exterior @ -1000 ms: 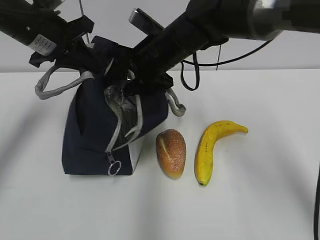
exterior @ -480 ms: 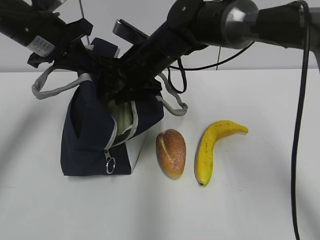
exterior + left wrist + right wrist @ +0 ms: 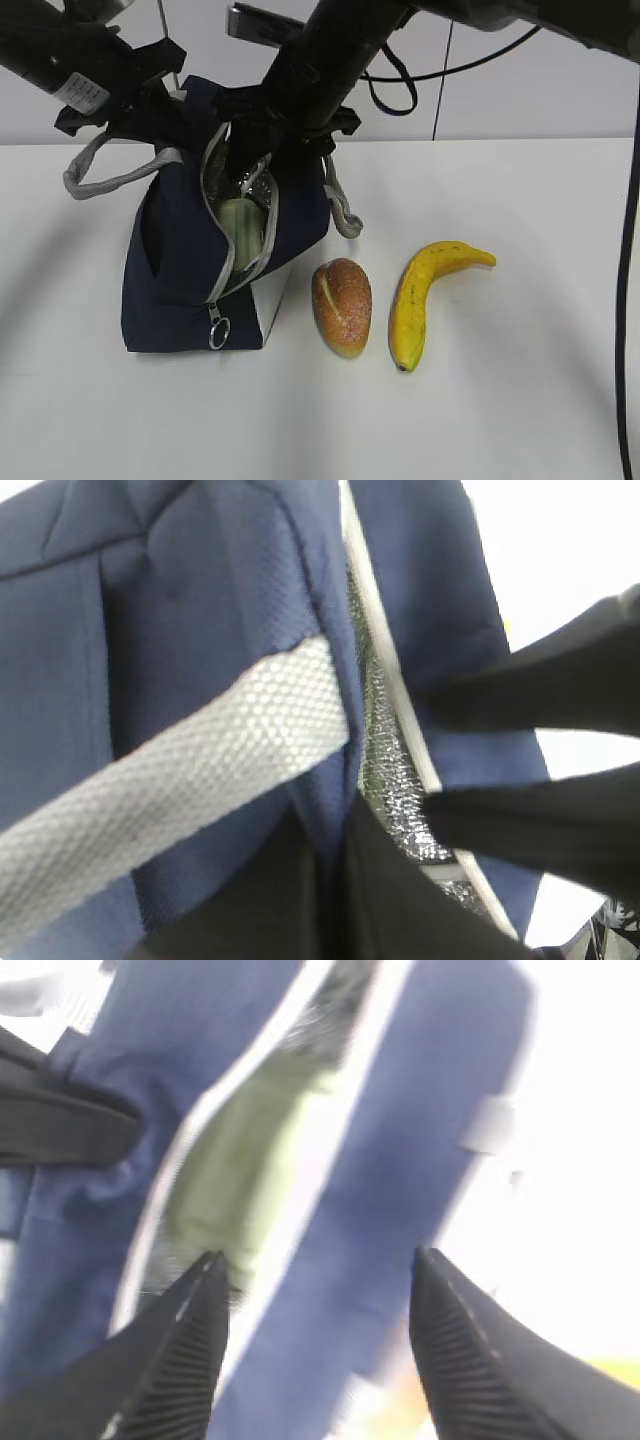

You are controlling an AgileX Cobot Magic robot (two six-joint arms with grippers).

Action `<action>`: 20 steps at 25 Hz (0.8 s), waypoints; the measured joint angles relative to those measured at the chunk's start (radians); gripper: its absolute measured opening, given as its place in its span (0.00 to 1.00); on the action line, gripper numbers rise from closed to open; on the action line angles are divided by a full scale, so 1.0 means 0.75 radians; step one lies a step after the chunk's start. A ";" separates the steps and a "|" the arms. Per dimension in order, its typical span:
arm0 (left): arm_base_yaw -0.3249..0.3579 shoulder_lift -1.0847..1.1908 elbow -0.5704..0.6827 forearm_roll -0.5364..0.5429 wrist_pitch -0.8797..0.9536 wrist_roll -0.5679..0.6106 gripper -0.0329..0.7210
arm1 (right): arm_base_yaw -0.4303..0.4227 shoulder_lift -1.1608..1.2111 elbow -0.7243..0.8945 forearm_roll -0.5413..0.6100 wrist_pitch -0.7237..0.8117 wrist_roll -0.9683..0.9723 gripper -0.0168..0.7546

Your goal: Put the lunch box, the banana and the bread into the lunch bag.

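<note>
The navy lunch bag (image 3: 175, 260) stands open at the left, with the pale green lunch box (image 3: 240, 228) inside its silver-lined mouth. My left gripper (image 3: 172, 98) is shut on the bag's rim fabric (image 3: 335, 810) beside the grey handle (image 3: 200, 770). Just above the bag's mouth my right gripper (image 3: 285, 150) hangs open and empty; in the right wrist view its fingertips (image 3: 212, 1265) frame the bag wall (image 3: 430, 1110), and the lunch box (image 3: 240, 1170) shows below them. The bread (image 3: 342, 305) and the banana (image 3: 425, 298) lie on the table to the right of the bag.
The white table (image 3: 500, 400) stretches to the right and front of the banana. Grey handle loops (image 3: 110, 180) hang off both sides of the bag. A zipper ring pull (image 3: 218, 335) dangles at its front corner. A black cable (image 3: 385, 85) loops behind the right arm.
My right arm has turned at the bag's mouth, leaving the lunch box inside. The left gripper kept its hold on the rim.
</note>
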 joint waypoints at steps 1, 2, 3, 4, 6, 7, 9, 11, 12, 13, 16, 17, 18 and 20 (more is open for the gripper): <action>0.000 0.000 0.000 0.000 0.000 0.000 0.04 | -0.003 -0.012 -0.009 -0.024 0.003 0.015 0.58; 0.000 0.000 0.000 0.000 0.002 0.000 0.04 | -0.003 -0.027 -0.011 -0.042 0.004 0.023 0.58; 0.000 0.000 0.000 0.002 0.000 0.000 0.04 | -0.003 -0.051 -0.014 -0.067 0.010 0.028 0.58; 0.000 0.000 0.000 0.002 0.002 0.000 0.04 | -0.006 -0.071 -0.017 -0.096 0.013 0.034 0.58; 0.000 0.000 0.000 0.003 0.002 0.000 0.04 | -0.004 -0.124 -0.018 -0.167 0.019 0.059 0.58; 0.000 0.000 0.000 0.003 0.002 0.000 0.04 | -0.004 -0.154 -0.015 -0.210 0.021 0.069 0.58; 0.000 0.000 0.000 0.006 0.002 0.000 0.04 | -0.004 -0.218 0.015 -0.289 0.024 0.086 0.58; 0.000 0.000 0.000 0.010 0.002 0.000 0.04 | -0.006 -0.288 0.077 -0.370 0.025 0.106 0.58; 0.000 0.000 0.000 0.011 0.002 0.000 0.04 | -0.006 -0.324 0.122 -0.407 0.025 0.116 0.58; 0.000 0.000 0.000 0.012 0.002 0.000 0.04 | -0.006 -0.361 0.175 -0.453 0.025 0.127 0.58; 0.000 0.000 0.000 0.012 0.002 0.000 0.04 | -0.006 -0.449 0.357 -0.613 0.025 0.188 0.58; 0.000 0.000 0.000 0.013 0.002 0.000 0.04 | -0.006 -0.475 0.428 -0.672 0.025 0.221 0.58; 0.000 0.000 0.000 0.013 0.002 0.000 0.04 | -0.006 -0.496 0.486 -0.724 0.025 0.242 0.58; 0.000 0.000 0.000 0.013 0.002 0.000 0.04 | -0.006 -0.534 0.611 -0.795 0.025 0.295 0.58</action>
